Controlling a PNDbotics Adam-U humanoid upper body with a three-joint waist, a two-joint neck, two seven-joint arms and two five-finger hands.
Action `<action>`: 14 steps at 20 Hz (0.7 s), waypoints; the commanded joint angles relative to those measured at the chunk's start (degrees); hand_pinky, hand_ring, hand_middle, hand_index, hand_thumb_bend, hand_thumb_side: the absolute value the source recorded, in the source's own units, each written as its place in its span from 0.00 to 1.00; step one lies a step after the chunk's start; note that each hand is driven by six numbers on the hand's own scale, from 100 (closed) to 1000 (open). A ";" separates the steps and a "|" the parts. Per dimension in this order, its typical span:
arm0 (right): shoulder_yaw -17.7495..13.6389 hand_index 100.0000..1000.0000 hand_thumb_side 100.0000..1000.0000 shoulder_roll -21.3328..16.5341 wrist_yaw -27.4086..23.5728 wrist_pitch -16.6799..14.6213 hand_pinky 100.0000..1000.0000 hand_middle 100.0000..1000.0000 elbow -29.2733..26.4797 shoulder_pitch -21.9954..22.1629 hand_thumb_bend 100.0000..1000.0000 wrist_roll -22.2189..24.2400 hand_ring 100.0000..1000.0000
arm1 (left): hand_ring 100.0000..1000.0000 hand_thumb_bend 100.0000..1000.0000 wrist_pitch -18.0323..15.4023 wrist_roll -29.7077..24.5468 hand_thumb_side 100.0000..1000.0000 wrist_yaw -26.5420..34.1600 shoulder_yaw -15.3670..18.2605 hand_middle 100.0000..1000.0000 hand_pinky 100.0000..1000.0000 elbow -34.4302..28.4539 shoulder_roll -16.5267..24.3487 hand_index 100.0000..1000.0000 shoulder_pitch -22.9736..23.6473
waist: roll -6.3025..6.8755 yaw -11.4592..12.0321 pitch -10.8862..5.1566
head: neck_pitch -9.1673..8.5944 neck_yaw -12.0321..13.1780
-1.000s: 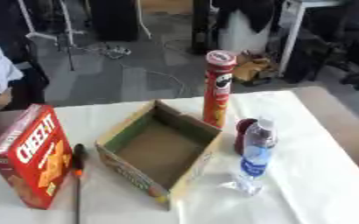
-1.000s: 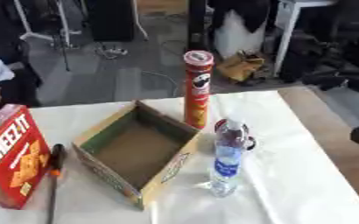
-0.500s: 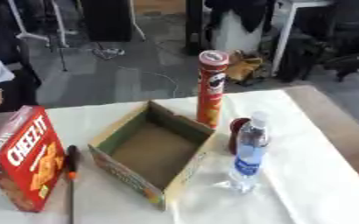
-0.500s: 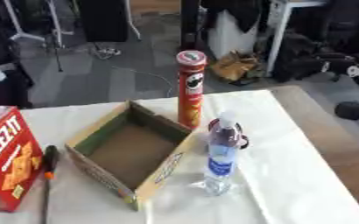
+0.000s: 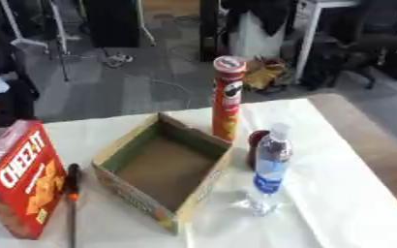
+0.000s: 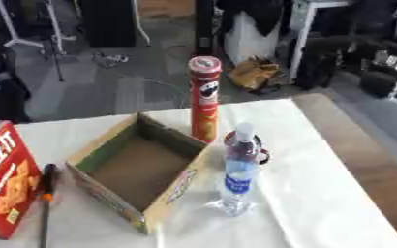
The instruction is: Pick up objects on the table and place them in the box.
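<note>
- Whole frame has shifted since a second ago: things sit at about the same height and a touch left in the frame. That reads as head turn, not things moving; their spacing to each other is unchanged.
- Dark shape at the right edge of the right eye view a second ago is the right robot hand, now higher, its state (open or closed) can't be told; the left hand is out of view.
- Cardboard box at centre frame, open, nothing inside.
- Chips can upright at the box's far right corner.
- Water bottle upright, right of the box; a dark red thing just behind it.
- Cracker box lower left; screwdriver between it and the box.
- Judgement: nothing packed yet, no reach begun.
</note>
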 commanded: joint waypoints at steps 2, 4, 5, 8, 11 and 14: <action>-3.12 1.00 1.00 -0.26 -15.97 4.09 0.80 0.88 -3.67 -0.09 0.00 -3.13 1.00 | 0.97 0.00 0.16 -0.01 1.00 0.12 0.42 0.88 1.00 -0.84 0.37 0.89 -0.64 | -0.13 -0.19 -1.00 | -0.58 0.35; -3.34 1.00 1.00 0.25 -20.27 4.79 0.80 0.87 -3.88 0.54 0.00 -4.06 1.00 | 0.97 0.00 0.15 -0.09 1.00 0.14 0.38 0.88 1.00 -0.84 0.32 0.89 -0.71 | -0.05 -0.23 -0.97 | -0.64 0.43; -3.35 0.99 1.00 0.41 -21.85 5.10 0.80 0.86 -3.88 0.72 0.00 -4.27 1.00 | 0.97 0.00 0.15 -0.10 1.00 0.14 0.38 0.88 1.00 -0.84 0.32 0.89 -0.73 | -0.01 -0.24 -0.96 | -0.64 0.45; -3.01 1.00 1.00 0.90 -24.02 6.91 0.80 0.86 -3.51 1.16 0.00 -3.62 1.00 | 0.97 0.00 0.19 -0.09 1.00 0.19 0.41 0.88 1.00 -0.84 0.31 0.89 -0.78 | 0.17 -0.24 -0.88 | -0.62 0.33; -2.85 0.99 1.00 1.26 -25.91 9.22 0.79 0.86 -3.33 1.11 0.00 -2.57 1.00 | 0.97 0.00 0.19 -0.17 1.00 0.20 0.39 0.88 1.00 -0.84 0.30 0.89 -0.80 | 0.26 -0.27 -0.87 | -0.58 0.33; -2.96 0.99 1.00 1.36 -27.03 10.29 0.79 0.86 -3.58 1.11 0.00 -1.60 1.00 | 0.97 0.00 0.20 -0.17 1.00 0.17 0.40 0.88 1.00 -0.84 0.29 0.89 -0.79 | 0.26 -0.32 -0.89 | -0.58 0.33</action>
